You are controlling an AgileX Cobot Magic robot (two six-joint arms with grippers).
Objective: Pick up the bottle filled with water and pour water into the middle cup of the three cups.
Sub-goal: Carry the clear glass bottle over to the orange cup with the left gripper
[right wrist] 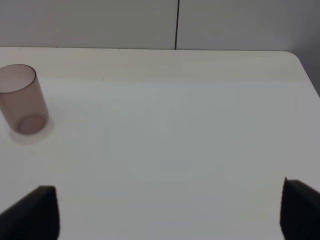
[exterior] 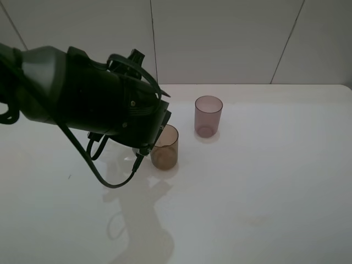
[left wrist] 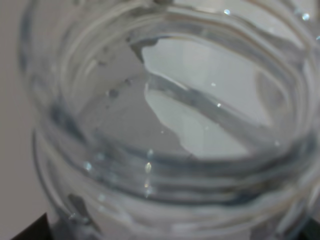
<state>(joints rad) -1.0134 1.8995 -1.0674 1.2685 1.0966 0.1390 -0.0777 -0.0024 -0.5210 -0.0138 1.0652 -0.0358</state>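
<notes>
Left wrist view: the bottle (left wrist: 165,125) fills the whole frame, clear and colourless, with its threaded neck and wide open mouth facing the camera. Water shows inside, its surface slanted. Only dark slivers of the fingers (left wrist: 27,231) show at the frame corners, on either side of the bottle. The left gripper (exterior: 151,137) is clamped tight on the bottle and holds it off the table (exterior: 264,181).

Exterior high view: the bulky dark left arm (exterior: 93,99) reaches in from the left and hides the bottle. Its tip sits right at the near-left rim of the middle cup (exterior: 165,148). That cup is the amber-brown tumbler, upright on the white table; I cannot tell how full it is. The pinkish-mauve tumbler (exterior: 208,115) stands upright just behind and to the right of it, not touching. A tiled wall (exterior: 220,38) lies behind the table.

Right wrist view: the right gripper (right wrist: 169,210) has its jaws spread wide and holds nothing. It hangs over bare table well apart from the mauve tumbler.
</notes>
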